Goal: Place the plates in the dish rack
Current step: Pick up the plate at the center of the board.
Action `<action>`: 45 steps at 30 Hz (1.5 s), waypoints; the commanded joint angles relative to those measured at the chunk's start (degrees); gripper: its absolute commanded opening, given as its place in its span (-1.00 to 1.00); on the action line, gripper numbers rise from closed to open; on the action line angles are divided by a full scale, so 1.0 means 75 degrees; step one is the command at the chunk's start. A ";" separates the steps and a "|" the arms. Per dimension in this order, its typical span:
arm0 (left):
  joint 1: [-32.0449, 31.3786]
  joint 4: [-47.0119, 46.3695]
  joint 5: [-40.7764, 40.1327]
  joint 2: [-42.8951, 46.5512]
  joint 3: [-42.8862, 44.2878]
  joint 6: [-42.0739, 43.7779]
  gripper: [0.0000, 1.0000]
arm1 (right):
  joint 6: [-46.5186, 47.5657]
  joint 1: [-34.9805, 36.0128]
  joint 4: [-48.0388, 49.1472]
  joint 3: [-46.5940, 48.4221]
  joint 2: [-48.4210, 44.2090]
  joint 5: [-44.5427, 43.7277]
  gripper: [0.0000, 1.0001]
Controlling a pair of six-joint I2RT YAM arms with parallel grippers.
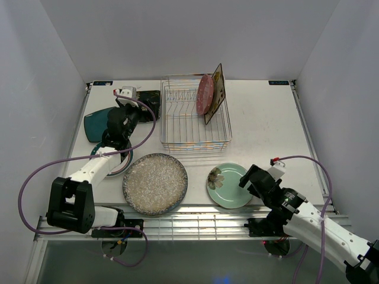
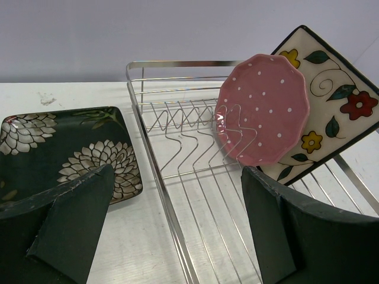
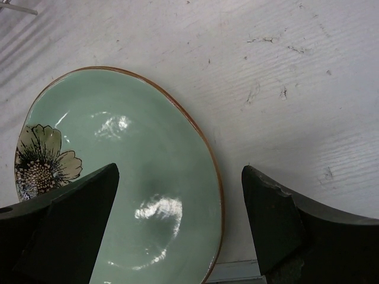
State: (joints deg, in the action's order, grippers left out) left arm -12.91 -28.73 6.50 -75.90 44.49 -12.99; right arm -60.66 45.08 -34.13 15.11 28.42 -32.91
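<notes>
Left tool [image 2: 177, 180] open beside the dish rack [image 1: 180, 118], right tool [image 3: 180, 177] open over the mint plate [image 3: 118, 136]

White table [image 1: 266, 130] under plates [image 1: 155, 183], dish rack [image 1: 195, 142]

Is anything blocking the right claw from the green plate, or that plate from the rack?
Nothing visible. The open right gripper hangs over the green plate at its edge, and only bare table lies between it and the rack. A pink plate and a square plate stand at its right side; other slots look free.
</notes>
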 commanded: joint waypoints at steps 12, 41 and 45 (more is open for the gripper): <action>0.0033 -0.0048 0.0094 0.0253 0.0009 -0.0084 0.96 | 0.0272 0.0013 0.1080 -0.0327 0.0300 -0.0101 0.80; 0.0022 -0.0060 0.0258 0.0428 -0.0084 -0.0095 0.96 | 0.0447 -0.0034 0.2078 -0.0855 0.0300 0.1118 0.53; 0.0022 -0.0060 0.0293 0.0417 -0.0073 -0.0084 0.96 | 0.0588 -0.0034 0.2008 -0.0750 0.0440 0.1293 0.53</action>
State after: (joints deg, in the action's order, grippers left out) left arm -12.91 -28.73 7.55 -74.35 44.23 -13.39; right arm -57.14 44.97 -17.80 9.41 30.44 -26.15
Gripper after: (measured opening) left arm 0.979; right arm 0.765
